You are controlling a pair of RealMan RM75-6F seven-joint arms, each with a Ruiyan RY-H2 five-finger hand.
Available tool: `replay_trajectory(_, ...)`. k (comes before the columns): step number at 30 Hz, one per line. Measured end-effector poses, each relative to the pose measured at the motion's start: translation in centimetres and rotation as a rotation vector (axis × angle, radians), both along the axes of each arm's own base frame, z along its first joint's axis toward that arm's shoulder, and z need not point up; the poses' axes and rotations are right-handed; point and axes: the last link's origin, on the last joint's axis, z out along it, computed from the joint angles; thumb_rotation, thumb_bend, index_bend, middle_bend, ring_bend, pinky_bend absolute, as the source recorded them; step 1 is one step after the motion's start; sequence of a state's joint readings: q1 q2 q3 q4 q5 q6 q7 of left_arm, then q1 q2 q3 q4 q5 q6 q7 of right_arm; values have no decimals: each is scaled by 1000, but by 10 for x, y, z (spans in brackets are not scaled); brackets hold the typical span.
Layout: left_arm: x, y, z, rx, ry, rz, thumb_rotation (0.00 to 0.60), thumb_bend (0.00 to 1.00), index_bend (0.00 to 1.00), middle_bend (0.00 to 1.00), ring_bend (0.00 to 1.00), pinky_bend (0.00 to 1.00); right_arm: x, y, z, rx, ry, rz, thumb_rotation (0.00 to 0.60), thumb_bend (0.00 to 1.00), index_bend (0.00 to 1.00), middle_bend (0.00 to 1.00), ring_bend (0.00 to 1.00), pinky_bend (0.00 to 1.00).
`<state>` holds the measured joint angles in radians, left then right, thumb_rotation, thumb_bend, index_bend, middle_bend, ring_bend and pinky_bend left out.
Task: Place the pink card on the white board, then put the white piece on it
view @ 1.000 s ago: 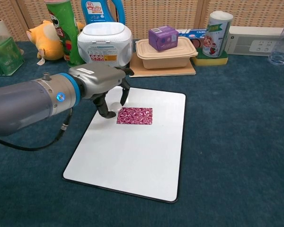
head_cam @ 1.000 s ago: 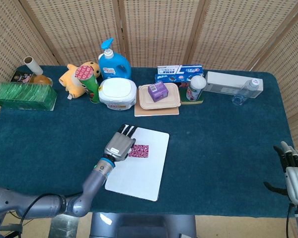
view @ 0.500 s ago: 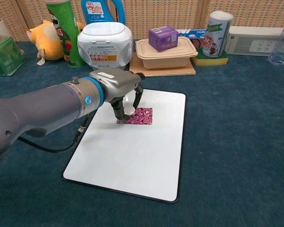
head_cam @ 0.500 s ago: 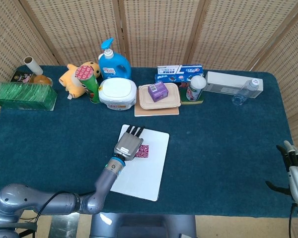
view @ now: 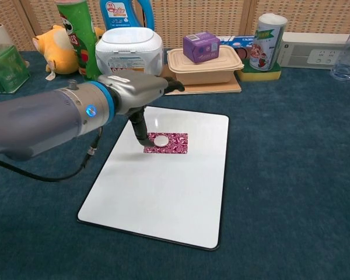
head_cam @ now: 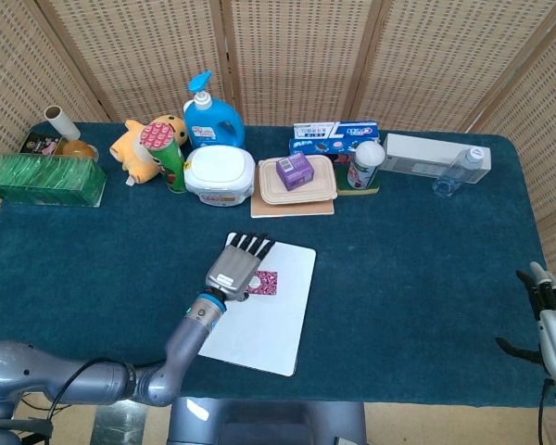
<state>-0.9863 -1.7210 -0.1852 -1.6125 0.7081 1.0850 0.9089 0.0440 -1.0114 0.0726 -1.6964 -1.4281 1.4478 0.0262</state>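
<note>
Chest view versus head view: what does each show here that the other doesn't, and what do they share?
Only the chest view shows one finger of the raised left hand reaching down beside the round white piece lying on the pink card. Only the head view shows the right hand hovering at the table's far right edge, holding nothing, and the green box. Both show the white board, the card on it, the piece on the card, and the back row, including the purple box on the beige container.

A woven wicker folding screen (head_cam: 296, 56) is standing behind the table (head_cam: 426, 269), which is wearing dark teal carpet-like cloth.
</note>
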Motion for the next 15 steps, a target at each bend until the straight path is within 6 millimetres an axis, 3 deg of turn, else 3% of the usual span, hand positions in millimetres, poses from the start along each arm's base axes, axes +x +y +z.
replay_trajectory(5,-24,-15,45,76,-40,-48,600,107,0,0,0,58,0,0,0,-1,3,-1,600,0,66,0,0,0)
replay_trajectory(11,-94,-47,122,228,-93,2,600,103,0,0,0,58,1,1,-3,-7,23,4,600,0,78,0,0,0)
replay_trajectory(15,-144,-85,166,343,-159,65,600,95,0,0,0,58,4,2,-5,-32,68,22,600,0,97,0,0,0)
